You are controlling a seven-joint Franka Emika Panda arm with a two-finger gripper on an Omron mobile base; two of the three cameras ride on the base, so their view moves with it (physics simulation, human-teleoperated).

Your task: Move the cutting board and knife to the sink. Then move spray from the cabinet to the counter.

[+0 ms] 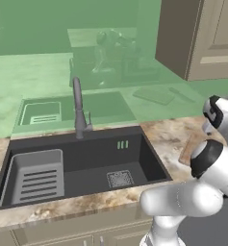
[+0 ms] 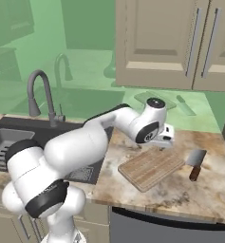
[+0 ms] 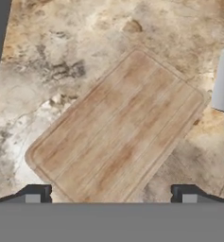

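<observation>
The gripper (image 3: 108, 196), jaws spread wide, hovers over the cutting board (image 3: 117, 127); step 1 likely needs descending to grasp its edge.

The end effector (image 3: 111, 194) is hanging wide open over the cutting board (image 2: 151, 168), nothing lying between them. The knife (image 2: 195, 163) is lying just beside the board toward the bench (image 2: 180, 192) right edge; the faucet (image 2: 42, 95) is rising at the sink (image 1: 82, 168) rear rim
</observation>
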